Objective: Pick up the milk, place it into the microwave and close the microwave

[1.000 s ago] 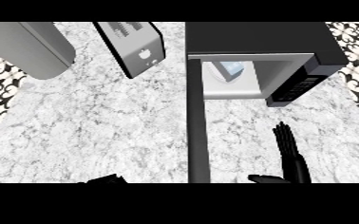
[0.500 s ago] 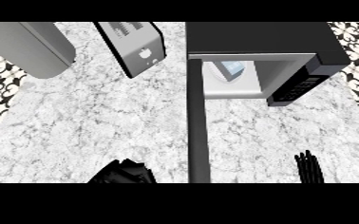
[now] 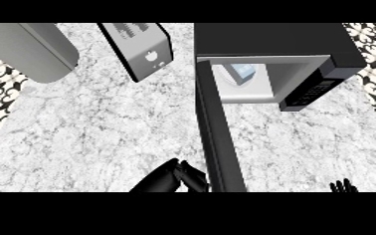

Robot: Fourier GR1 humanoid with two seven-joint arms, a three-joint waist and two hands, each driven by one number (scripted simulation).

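Note:
The black microwave point(image 3: 294, 40) stands at the back right with its door point(image 3: 219, 139) swung wide open, seen edge-on as a dark bar running toward me. A pale blue and white milk carton point(image 3: 243, 72) sits inside the lit cavity, toward its left wall. My left hand point(image 3: 172, 178) comes up from the lower edge just left of the door's outer end, fingers bent and close to the door's face; whether they touch it I cannot tell. Only the fingertips of my right hand point(image 3: 342, 185) show at the lower right, straight, holding nothing.
A silver toaster point(image 3: 141, 50) lies at the back centre, left of the microwave. A large grey rounded container point(image 3: 33, 50) fills the back left corner. White marble counter point(image 3: 88, 129) spreads left of the door and in front of the microwave.
My left hand has risen from the lower edge to beside the door's end. My right hand has sunk down until only its fingertips show. The door's outer end has swung a little to the right; the milk has not moved.

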